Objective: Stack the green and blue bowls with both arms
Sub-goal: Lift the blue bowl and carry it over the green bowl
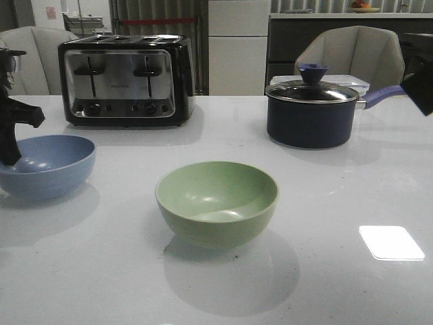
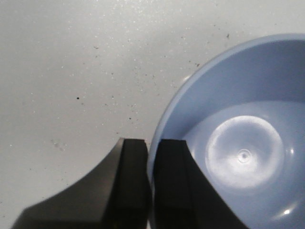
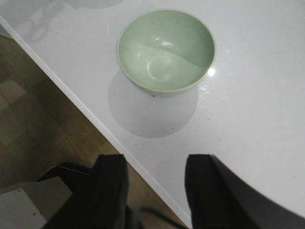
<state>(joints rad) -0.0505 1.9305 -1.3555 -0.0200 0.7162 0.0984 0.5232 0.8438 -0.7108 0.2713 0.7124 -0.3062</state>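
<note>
Green bowl (image 1: 216,202) upright mid-table, nothing touching it. Blue bowl (image 1: 44,164) at left, left gripper (image 2: 150,179) fingers pinched on its rim. Right gripper (image 3: 155,183) fingers wide, holding nothing, at table (image 1: 338,271) edge. Behind: toaster (image 1: 125,81), navy lidded pot (image 1: 312,112).

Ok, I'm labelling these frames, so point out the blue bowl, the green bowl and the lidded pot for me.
blue bowl (image 1: 47,166): front view, on its outer wall.
green bowl (image 1: 216,196): front view, on its inner surface.
lidded pot (image 1: 311,122): front view, on its dark side wall.
</note>
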